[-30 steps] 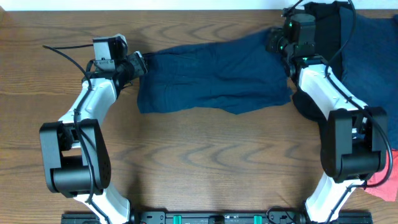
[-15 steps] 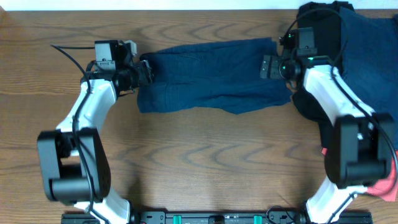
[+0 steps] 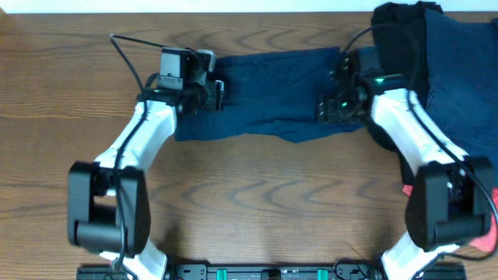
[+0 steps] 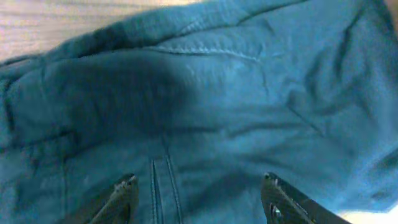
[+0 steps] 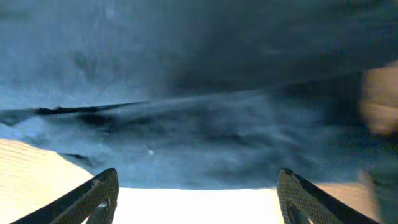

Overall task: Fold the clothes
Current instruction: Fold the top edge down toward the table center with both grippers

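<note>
The dark navy-blue shorts (image 3: 268, 93) lie spread flat across the back middle of the wooden table. My left gripper (image 3: 220, 95) is open above their left part; in the left wrist view its fingers (image 4: 199, 196) straddle a stitched seam of the shorts (image 4: 217, 106). My right gripper (image 3: 323, 109) is open above the shorts' right end; in the right wrist view its fingers (image 5: 196, 196) hang wide apart over the blurred cloth edge (image 5: 205, 137). Neither holds cloth.
A pile of black (image 3: 401, 39) and navy garments (image 3: 463, 70) lies at the back right. A coral-red garment (image 3: 482, 233) shows at the right edge. Bare wooden table (image 3: 257, 194) lies in front of the shorts.
Both grippers have moved inward from the shorts' outer ends over the cloth: the left one to the right, the right one left and toward the front. The shorts' back right corner, raised before, has dropped.
</note>
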Motion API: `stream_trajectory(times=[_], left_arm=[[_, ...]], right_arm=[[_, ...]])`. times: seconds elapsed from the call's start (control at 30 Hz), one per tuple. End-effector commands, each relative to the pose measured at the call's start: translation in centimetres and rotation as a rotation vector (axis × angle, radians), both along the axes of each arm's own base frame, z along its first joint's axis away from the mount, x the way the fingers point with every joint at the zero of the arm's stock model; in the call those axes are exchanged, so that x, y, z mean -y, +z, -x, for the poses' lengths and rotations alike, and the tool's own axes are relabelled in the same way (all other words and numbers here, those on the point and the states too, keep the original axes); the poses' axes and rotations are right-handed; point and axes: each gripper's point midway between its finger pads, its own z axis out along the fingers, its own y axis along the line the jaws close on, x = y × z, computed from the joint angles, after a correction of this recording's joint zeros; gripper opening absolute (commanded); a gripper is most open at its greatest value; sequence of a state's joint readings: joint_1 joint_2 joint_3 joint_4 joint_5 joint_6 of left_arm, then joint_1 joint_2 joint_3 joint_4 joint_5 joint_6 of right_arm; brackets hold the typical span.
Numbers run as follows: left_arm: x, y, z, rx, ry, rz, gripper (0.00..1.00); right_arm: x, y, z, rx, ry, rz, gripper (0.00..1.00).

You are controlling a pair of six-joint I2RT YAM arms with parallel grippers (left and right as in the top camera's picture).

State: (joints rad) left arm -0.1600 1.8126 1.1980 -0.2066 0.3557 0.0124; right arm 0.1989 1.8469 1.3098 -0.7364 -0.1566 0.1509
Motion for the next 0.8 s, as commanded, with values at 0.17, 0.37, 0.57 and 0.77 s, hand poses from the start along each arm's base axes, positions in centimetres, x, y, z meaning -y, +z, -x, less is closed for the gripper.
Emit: stream_trajectory(times=[0.17,0.37,0.57,0.77], left_arm=[[-0.3,-3.3,-3.2,0.057,0.012,-0.032,0.65],[0.0,-5.1,-5.1,0.109,0.013,-0.024,0.64],[-1.9,-9.6,-5.0,0.045,0.075,-0.105,0.64],[-6.6,-9.5,-5.9,-0.002,0.364,-0.059,0.65]], right_arm=[[-3.5,-5.0,-0.5,-0.017,0.103,0.003,0.78],[-3.4,-7.9,-0.1,-0.07,0.103,0.019,0.76],[-0.7,-8.7,5.2,-0.292,0.085,0.129,0.72],[1.2,-8.4,8.5,-0.433,0.038,0.214,0.74]])
